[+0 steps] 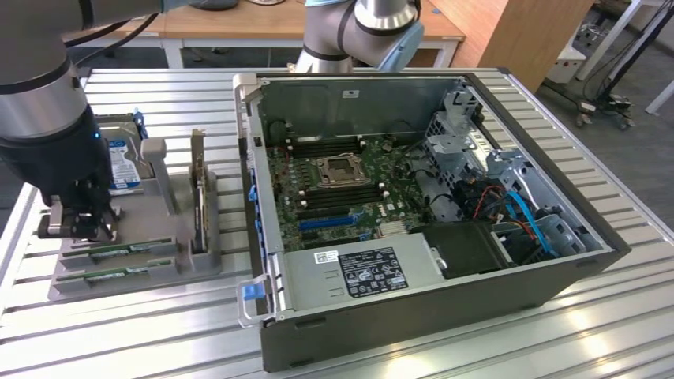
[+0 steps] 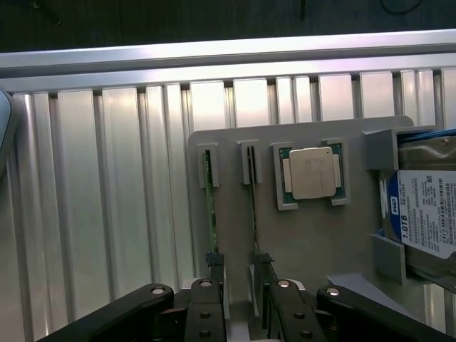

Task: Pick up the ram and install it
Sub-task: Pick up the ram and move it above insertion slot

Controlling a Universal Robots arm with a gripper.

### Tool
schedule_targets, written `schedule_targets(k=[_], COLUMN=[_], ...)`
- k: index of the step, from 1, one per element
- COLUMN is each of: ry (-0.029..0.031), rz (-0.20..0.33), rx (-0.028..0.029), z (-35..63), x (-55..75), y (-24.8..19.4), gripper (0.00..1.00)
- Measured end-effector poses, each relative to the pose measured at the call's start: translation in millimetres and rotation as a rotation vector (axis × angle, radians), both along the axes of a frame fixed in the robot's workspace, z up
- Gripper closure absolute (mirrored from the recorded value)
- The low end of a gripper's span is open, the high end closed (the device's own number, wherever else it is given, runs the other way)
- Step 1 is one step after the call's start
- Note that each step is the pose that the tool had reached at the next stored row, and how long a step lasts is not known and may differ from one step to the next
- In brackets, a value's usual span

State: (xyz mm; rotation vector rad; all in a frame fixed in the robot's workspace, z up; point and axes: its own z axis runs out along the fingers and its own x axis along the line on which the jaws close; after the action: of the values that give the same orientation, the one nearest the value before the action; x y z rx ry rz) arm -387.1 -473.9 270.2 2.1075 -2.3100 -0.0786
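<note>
Ribbed metal table (image 1: 126, 332), with a grey tray (image 2: 313, 242) at the exterior view's left and an open computer case (image 1: 443, 312) beside it. The gripper (image 2: 239, 267) hangs low over the tray, fingers partly open, gripping nothing. The ram (image 2: 253, 206) stands on edge in its slot beside the processor (image 2: 312, 173), and a second stick (image 2: 209, 206) stands alongside. The fingertips hover above the tray.

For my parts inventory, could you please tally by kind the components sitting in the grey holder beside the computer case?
RAM sticks: 2
Processor chip: 1
Hard drive: 1
Expansion card: 1
Total: 5
</note>
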Motion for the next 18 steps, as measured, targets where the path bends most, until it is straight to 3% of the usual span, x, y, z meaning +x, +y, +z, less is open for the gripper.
schedule_targets(k=[6, 14, 18], ry=[0.0001, 0.0000, 0.0000], rz=[0.000, 0.003, 0.003], rx=[-0.0001, 0.0001, 0.0000], z=[-2.0, -2.0, -2.0], x=[-0.1, -0.1, -0.1], y=[-0.2, -9.3, -10.3], gripper=[0.69, 0.69, 0.69])
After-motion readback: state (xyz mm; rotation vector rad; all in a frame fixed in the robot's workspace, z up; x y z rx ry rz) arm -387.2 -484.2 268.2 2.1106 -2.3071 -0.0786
